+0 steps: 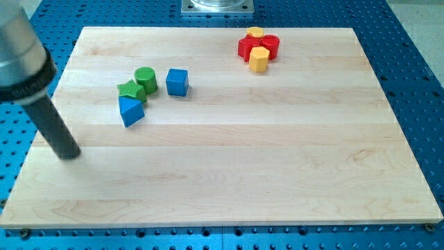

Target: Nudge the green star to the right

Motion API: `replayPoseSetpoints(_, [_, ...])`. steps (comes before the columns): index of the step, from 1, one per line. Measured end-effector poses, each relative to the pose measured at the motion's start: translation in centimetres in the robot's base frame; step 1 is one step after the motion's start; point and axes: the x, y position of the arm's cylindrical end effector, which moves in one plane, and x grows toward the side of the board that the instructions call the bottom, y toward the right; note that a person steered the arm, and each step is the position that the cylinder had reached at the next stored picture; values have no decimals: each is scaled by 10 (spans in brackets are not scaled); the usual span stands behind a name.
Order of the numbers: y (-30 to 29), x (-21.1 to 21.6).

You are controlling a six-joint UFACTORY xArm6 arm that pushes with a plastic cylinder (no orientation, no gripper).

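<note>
The green star (130, 90) lies on the wooden board (229, 160) at the view's upper left. It touches a green cylinder (146, 79) at its upper right and a blue triangle (130, 111) just below it. A blue cube (177, 81) stands a little to the right of the cylinder. My tip (69, 154) rests on the board near its left edge, well below and to the left of the green star, apart from every block.
A cluster of two red blocks (248, 47) (270, 46) and two yellow blocks (259, 59) (254, 32) sits near the board's top edge, right of centre. A blue perforated table (416, 62) surrounds the board. A metal base plate (217, 6) shows at the top.
</note>
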Motion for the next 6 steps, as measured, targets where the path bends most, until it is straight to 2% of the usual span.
replayPoseSetpoints(1, [10, -58])
replayPoseSetpoints(2, [20, -81])
replayPoseSetpoints(6, [79, -81])
